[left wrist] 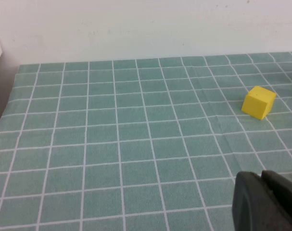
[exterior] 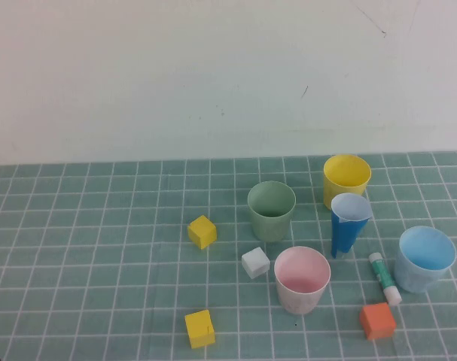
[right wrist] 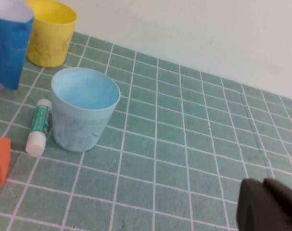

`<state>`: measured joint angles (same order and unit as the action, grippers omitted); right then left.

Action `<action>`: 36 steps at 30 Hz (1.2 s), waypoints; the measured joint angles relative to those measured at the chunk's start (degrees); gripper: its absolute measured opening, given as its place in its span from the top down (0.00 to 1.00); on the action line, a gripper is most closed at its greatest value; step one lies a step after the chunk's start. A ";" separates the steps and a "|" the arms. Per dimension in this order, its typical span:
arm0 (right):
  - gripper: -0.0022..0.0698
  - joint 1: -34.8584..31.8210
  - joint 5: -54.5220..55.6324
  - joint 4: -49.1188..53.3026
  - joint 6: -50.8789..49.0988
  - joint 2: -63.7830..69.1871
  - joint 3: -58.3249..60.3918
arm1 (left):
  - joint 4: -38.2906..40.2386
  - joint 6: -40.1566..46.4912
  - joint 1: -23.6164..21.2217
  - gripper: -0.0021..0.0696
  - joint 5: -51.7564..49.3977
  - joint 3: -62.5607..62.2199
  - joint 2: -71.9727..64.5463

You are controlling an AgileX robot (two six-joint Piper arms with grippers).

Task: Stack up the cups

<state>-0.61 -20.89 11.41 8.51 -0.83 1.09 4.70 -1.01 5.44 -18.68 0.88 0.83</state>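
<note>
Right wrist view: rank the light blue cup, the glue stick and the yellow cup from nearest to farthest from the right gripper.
Measured from the shut right gripper, low at the picture's edge:
1. Light blue cup, upright, alone on the cloth.
2. Glue stick, lying just left of that cup.
3. Yellow cup, far back by the wall.
The left gripper is parked, shut.

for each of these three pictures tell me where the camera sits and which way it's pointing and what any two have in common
High view: raised on the robot's side, angled down at the green gridded tablecloth and wall; no arm shows.
Left wrist view: on the left arm, facing bare cloth and a small yellow cube; shut left tool at the edge.
Right wrist view: on the right arm, facing the light blue plastic cup; shut right tool at the edge.
Shared: high and right wrist views both show that cup.
</note>
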 joint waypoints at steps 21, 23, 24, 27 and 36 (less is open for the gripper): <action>0.97 0.00 0.00 -0.59 0.00 0.00 0.00 | 0.00 0.10 0.00 0.97 0.00 0.00 0.00; 0.97 0.00 0.00 -0.59 0.00 0.00 0.00 | 0.00 0.10 0.00 0.97 0.00 0.00 0.00; 0.97 0.00 0.00 -0.59 0.00 0.00 0.00 | 0.00 0.10 0.00 0.97 0.00 0.00 0.00; 0.97 0.00 0.00 -0.69 0.00 0.00 0.00 | 0.00 0.10 0.00 0.97 0.00 0.00 0.00; 0.97 0.00 0.00 -0.81 0.00 0.00 0.00 | 0.00 0.10 0.00 0.97 0.00 0.00 0.00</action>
<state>-0.61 -20.89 10.60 8.51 -0.83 1.09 4.70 -0.91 5.44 -18.68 0.88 0.83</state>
